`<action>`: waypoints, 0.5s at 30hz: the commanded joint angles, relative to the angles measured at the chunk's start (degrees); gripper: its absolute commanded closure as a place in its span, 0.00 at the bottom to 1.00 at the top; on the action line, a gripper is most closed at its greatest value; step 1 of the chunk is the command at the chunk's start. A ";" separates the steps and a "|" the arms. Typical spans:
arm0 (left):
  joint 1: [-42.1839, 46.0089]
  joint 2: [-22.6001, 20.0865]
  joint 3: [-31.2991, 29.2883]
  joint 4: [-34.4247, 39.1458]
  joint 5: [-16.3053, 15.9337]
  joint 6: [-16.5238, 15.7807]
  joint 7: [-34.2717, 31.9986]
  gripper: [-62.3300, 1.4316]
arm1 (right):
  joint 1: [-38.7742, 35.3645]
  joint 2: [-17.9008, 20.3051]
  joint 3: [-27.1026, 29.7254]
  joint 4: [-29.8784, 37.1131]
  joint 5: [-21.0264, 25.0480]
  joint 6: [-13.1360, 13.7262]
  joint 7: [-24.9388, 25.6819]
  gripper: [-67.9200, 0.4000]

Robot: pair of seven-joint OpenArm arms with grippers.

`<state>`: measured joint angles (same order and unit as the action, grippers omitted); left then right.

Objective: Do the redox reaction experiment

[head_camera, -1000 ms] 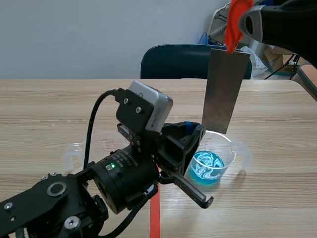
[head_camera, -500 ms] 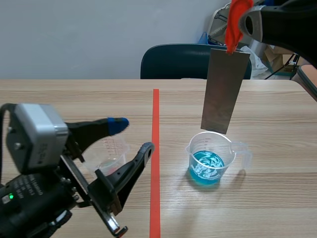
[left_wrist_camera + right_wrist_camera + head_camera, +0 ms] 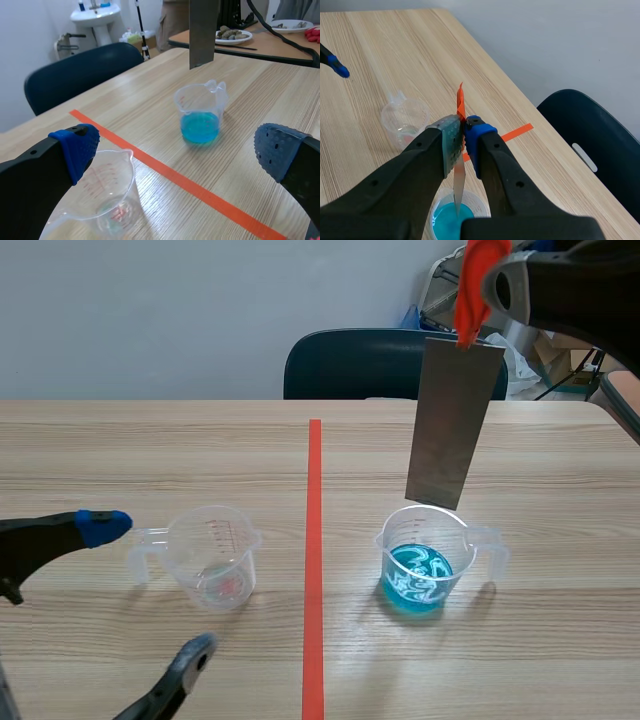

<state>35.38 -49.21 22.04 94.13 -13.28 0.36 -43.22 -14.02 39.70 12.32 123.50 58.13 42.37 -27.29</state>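
The right jaws were clamped on the metal strip (image 3: 453, 420), which hung nearly upright above the blue-liquid beaker (image 3: 423, 560). The left jaws — wide open, holding nothing — sat near the clear beaker (image 3: 215, 555) on the counter (image 3: 120, 450).

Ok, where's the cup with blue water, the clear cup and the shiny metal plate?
cup with blue water (image 3: 418, 585): scene view, on the blue liquid.
clear cup (image 3: 212, 555): scene view, on its side wall.
metal plate (image 3: 452, 425): scene view, on its flat middle.
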 commanded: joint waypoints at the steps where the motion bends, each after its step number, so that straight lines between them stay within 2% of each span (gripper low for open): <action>1: 2.03 -0.24 -1.86 0.83 -0.20 -0.02 -1.79 0.00 | 0.39 0.92 0.50 0.59 0.66 0.35 0.83 0.99; 10: 14.71 -0.50 -14.03 0.83 -0.11 -0.04 -6.21 0.00 | 0.39 0.92 0.50 0.59 0.66 0.35 0.83 0.98; 15: 20.98 -0.50 -18.88 0.83 2.43 -0.04 -10.54 0.00 | 0.39 0.92 0.50 0.59 0.66 0.35 0.83 0.99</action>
<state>55.99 -50.00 2.96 94.13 -10.68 0.34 -52.45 -14.02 39.70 12.32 123.50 58.13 42.37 -27.31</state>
